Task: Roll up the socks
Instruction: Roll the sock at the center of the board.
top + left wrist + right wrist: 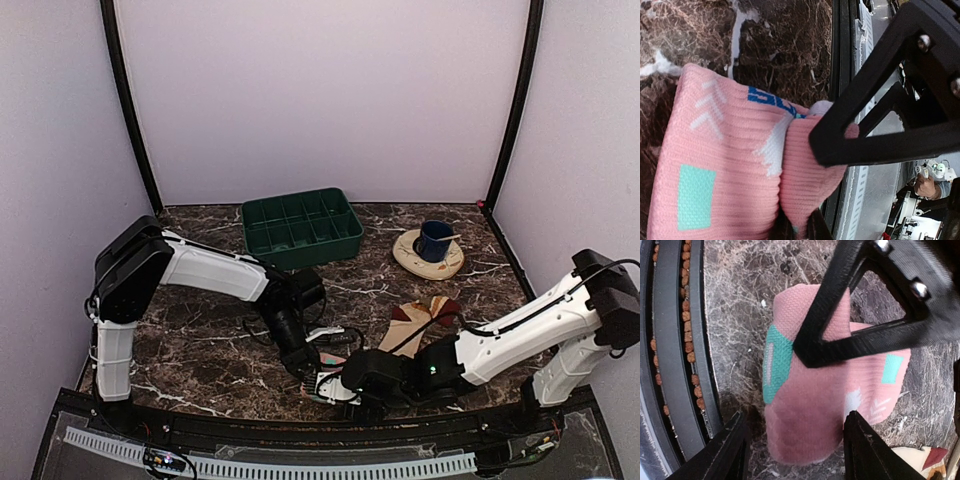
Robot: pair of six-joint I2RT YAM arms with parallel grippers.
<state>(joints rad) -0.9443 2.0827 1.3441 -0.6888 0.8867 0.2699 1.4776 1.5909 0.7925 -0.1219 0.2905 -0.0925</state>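
The pink sock (328,381) with teal and white patches lies folded at the table's front edge. In the left wrist view the pink sock (725,170) fills the lower left and middle of the frame. My left gripper (799,230) is shut on a fold of it, with a dark finger on each side of the pink fabric. My right gripper (797,450) is open, its fingers (735,450) standing on both sides of the pink sock (810,410) without touching it. The tan sock (420,318) with maroon patches lies flat to the right; a corner of the tan sock (920,460) shows in the right wrist view.
A green compartment tray (300,228) stands at the back centre. A blue cup (435,240) sits on a cream saucer (410,258) at the back right. The black front rail (300,440) runs right beside the pink sock. Both grippers (335,385) are close together.
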